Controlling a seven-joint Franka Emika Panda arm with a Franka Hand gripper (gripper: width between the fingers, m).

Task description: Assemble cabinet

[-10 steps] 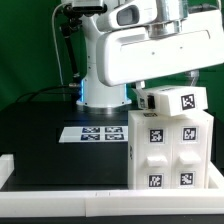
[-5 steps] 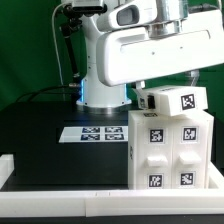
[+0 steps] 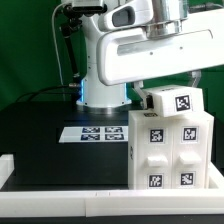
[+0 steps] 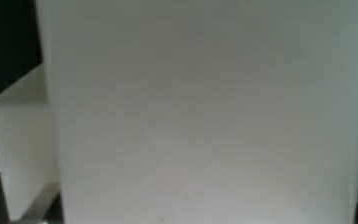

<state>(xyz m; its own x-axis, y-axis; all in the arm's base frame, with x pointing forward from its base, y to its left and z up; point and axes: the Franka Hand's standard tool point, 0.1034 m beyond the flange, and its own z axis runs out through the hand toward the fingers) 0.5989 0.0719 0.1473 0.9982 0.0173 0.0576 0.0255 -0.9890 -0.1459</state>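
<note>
Site: robot lab | evidence: white arm (image 3: 118, 55) mounted at black table (image 3: 40, 125) | plain green backdrop (image 3: 28, 50) behind | marker board (image 3: 95, 133) flat on table | square tags on cabinet (image 3: 170, 150) | dark cables (image 3: 63, 45) beside arm

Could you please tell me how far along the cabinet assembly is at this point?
Done: the cabinet stands upright, its tagged front panels in place. In hand: a tagged top block sits on it, seemingly not flush, with the arm directly over it; it appears to be gripped. Left: probably seating that block.
</note>
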